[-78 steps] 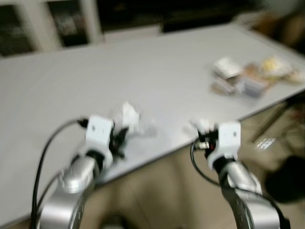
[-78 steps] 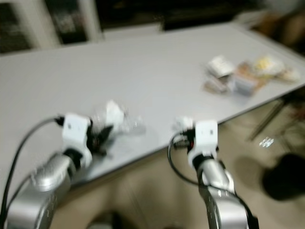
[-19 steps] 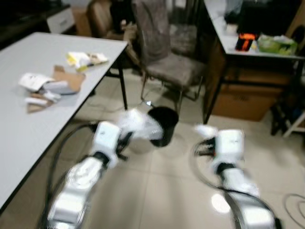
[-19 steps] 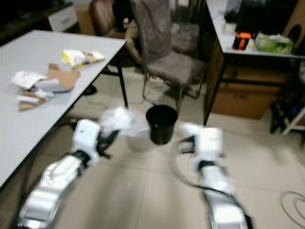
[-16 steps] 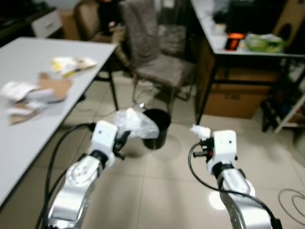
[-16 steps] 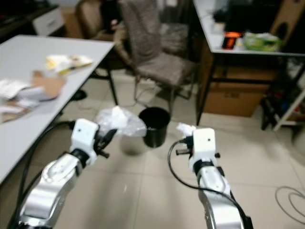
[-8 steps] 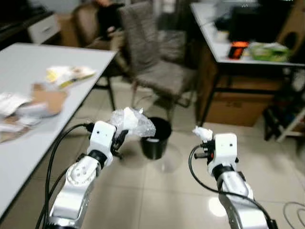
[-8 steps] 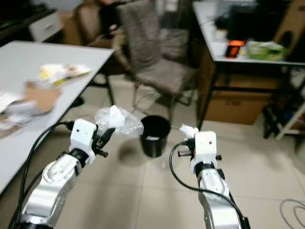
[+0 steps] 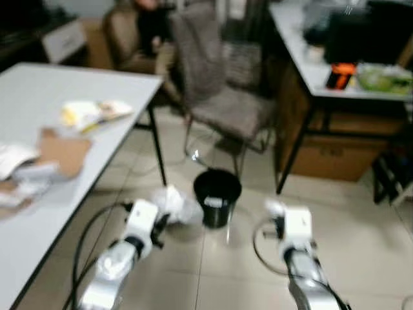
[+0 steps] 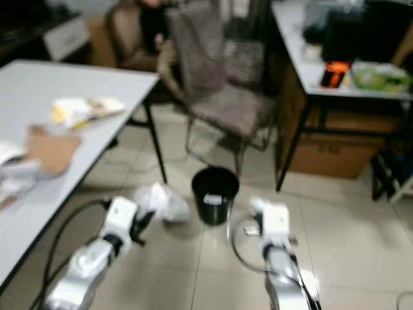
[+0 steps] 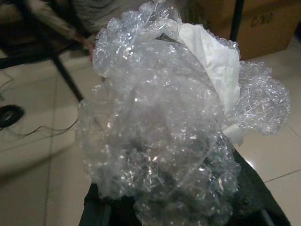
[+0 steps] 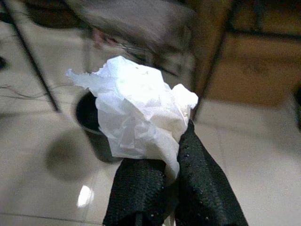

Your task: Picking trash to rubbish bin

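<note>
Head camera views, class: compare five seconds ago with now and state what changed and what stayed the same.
The robot turned from the grey table toward the round black rubbish bin on the tiled floor. Unchanged: left gripper holds the crumpled clear bubble wrap, right gripper the crumpled white paper.

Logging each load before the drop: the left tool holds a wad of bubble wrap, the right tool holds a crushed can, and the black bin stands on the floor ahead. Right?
One slip: the right tool holds crumpled white paper, not a can, as the right wrist view shows. The left tool does hold bubble wrap, and the black bin stands on the floor ahead.

crinkly clear bubble wrap (image 11: 160, 132), crumpled white paper (image 12: 141, 113)
</note>
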Controlling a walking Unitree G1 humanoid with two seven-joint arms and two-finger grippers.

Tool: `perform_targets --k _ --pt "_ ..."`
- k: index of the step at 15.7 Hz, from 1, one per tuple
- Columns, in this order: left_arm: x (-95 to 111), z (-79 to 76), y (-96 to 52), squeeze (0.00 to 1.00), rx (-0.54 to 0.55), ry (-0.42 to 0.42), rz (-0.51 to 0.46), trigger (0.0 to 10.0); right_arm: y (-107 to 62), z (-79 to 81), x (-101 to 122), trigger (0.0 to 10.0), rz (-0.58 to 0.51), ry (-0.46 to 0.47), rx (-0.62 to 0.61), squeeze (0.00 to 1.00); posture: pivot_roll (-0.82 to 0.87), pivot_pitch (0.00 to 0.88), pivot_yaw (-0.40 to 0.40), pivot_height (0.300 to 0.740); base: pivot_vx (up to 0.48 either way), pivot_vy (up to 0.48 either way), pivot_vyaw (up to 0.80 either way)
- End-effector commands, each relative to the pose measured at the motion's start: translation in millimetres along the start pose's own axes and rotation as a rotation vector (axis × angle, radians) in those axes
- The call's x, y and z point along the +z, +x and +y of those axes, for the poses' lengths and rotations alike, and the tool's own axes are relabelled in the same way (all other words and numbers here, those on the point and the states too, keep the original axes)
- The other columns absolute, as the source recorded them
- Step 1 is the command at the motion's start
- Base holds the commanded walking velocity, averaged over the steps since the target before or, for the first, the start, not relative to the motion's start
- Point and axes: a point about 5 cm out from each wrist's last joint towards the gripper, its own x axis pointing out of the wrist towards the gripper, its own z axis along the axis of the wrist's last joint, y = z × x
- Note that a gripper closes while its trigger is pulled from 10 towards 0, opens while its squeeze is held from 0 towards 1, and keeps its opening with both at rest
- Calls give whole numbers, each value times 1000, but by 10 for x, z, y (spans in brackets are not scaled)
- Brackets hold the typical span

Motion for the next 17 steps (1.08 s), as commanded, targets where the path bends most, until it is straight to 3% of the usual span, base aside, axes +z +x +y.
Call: perform_targets --k 1,5,9,17 --pt "22 -24 52 0 3 -9 -17 10000 13 -42 -15 10000 -3 -4 -20 0 -64 0 18 740 420 0 0" --pt "-48 -35 66 0 -12 -6 -11 10000 57 9 -75 10000 0 -5 -8 0 -53 0 26 740 418 0 0" --pt "-120 -52 77 0 -24 6 2 10000 68 26 -186 10000 37 -19 9 0 -55 0 28 740 418 0 -519" --pt "-96 -20 139 0 -9 -5 -3 10000 180 53 -105 10000 20 -33 53 0 -43 0 7 740 420 0 0"
